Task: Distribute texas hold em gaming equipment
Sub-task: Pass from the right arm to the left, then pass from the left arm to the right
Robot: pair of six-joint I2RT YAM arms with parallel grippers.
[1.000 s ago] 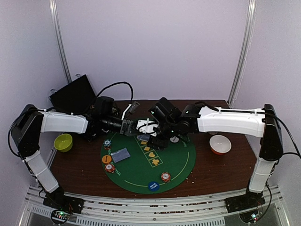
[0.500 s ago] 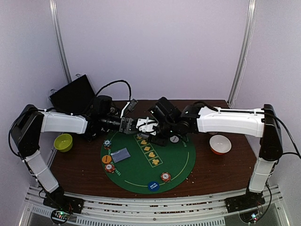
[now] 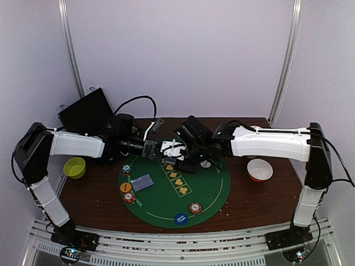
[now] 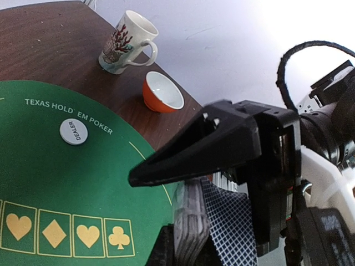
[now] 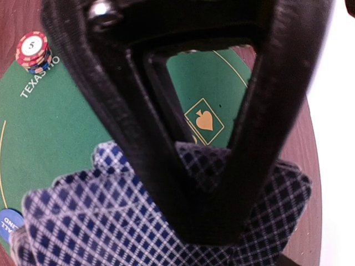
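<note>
Deck of small playing cards with blue-and-white lattice backs [image 4: 191, 221] is held in the air over the far edge of the round green felt poker mat [image 3: 166, 202], between the two arms. Left gripper [image 3: 154, 148] is pinched on the deck, seen edge-on at the bottom of the left wrist view. Right gripper [image 5: 206, 224] reaches into the fanned top cards, its fingers at one lattice back; can't tell if that card is nipped or only touched. Done, judging by the layout: a small grey-looking card pile [image 3: 143, 181] lies on the left side of the mat, one multicoloured poker chip stack [image 3: 194, 208] sits near the front rim with two more by the left rim, and an orange disc [image 3: 126, 187], a blue disc [image 3: 180, 218] and a white DEALER disc [image 4: 74, 132] are placed. Left to do: the printed suit boxes [image 4: 55, 233] are bare and no cards show by the other chip stacks, so most of the dealing looks pending. Red-and-white bowl [image 3: 259, 169] and beige mug [image 4: 125, 41] sit off the mat, not involved.
</note>
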